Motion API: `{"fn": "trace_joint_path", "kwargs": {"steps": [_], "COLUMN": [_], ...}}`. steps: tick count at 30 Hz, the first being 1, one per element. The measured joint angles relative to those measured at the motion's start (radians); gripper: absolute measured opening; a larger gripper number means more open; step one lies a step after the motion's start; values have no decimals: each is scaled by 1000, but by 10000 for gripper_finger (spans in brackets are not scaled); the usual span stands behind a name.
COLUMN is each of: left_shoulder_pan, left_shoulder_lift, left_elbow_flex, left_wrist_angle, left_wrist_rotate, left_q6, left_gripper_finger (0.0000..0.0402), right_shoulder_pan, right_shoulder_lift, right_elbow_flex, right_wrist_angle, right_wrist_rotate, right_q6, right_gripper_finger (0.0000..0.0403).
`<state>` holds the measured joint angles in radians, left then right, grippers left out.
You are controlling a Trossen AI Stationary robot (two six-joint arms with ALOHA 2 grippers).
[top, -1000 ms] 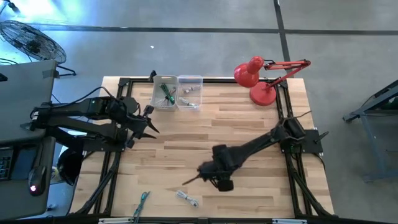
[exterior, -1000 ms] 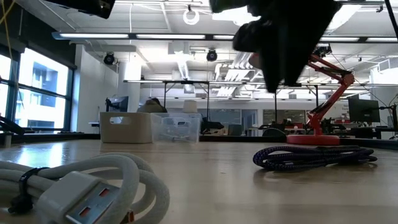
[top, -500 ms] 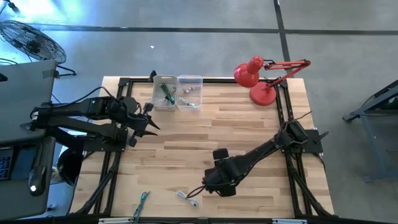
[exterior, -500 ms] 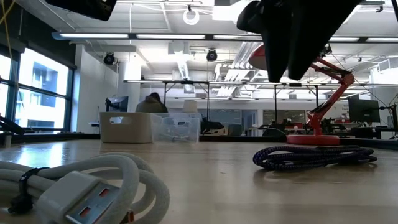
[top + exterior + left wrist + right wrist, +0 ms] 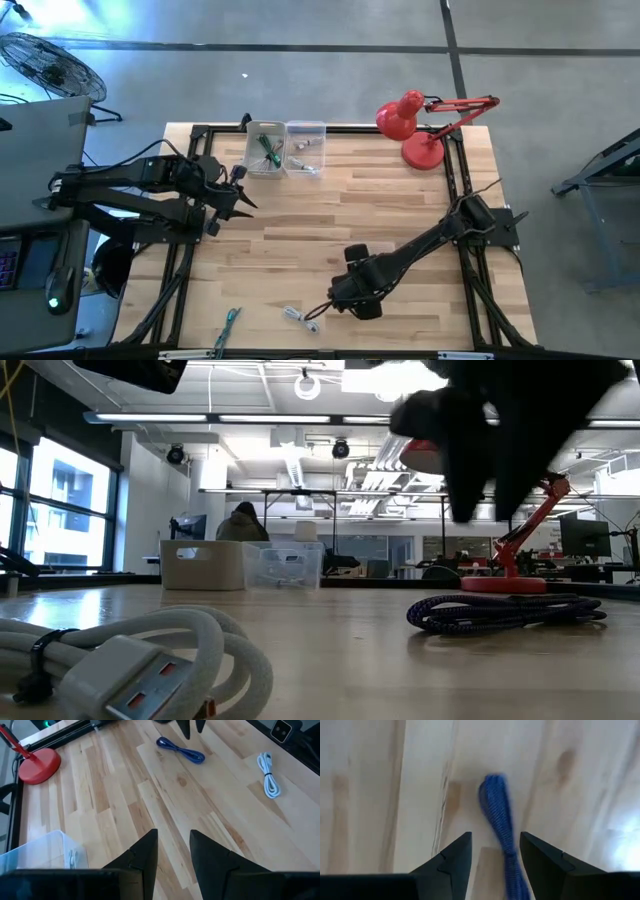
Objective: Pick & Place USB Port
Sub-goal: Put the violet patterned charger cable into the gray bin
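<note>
A blue braided USB cable (image 5: 499,820) lies coiled on the wooden table; it also shows in the low view (image 5: 505,610) and the left wrist view (image 5: 181,750). In the high view my right arm hides it. My right gripper (image 5: 495,839) is open above it, one finger on either side, touching nothing; it shows near the table's near edge (image 5: 318,310). A white USB cable (image 5: 300,317) lies just left of it, close to the low camera (image 5: 130,660). My left gripper (image 5: 243,198) is open and empty at the table's left side.
One clear bin and one grey-beige bin holding small parts stand at the far edge. A red desk lamp (image 5: 420,125) stands at the far right. A green object (image 5: 230,322) lies at the near left edge. Bare wood lies across the table's middle (image 5: 340,200).
My right gripper has gone toward the table's near edge, over the blue cable, and then come down a little. Its fingers stay open. The cables have kept still.
</note>
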<state>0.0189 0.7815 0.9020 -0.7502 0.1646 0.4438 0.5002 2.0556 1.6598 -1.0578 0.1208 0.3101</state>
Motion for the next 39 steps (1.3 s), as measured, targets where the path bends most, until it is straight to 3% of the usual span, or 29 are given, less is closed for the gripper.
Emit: {"fn": "trace_joint_path", "kwargs": {"steps": [7,23,31,39], "left_shoulder_pan": [0,0,0,0], "left_shoulder_lift": [0,0,0,-1], "left_elbow_flex": [0,0,-4,-141], "left_wrist_angle": [0,0,3,127], "left_wrist_rotate": [1,0,0,-2], "left_q6": [-3,-5,-8,-28], "left_gripper_finger": [111,111,111,111], "right_shoulder_pan": [-14,-81,-97,-95], "right_shoulder_lift": [-2,-9,-7,3], "right_elbow_flex": [-145,-284,-288,-201], "right_wrist_angle": [118,275,265,212], "right_wrist_rotate": [-53,-74,27,287], "right_q6": [-8,-44,38,25], "right_gripper_finger": [158,145,17,11]}}
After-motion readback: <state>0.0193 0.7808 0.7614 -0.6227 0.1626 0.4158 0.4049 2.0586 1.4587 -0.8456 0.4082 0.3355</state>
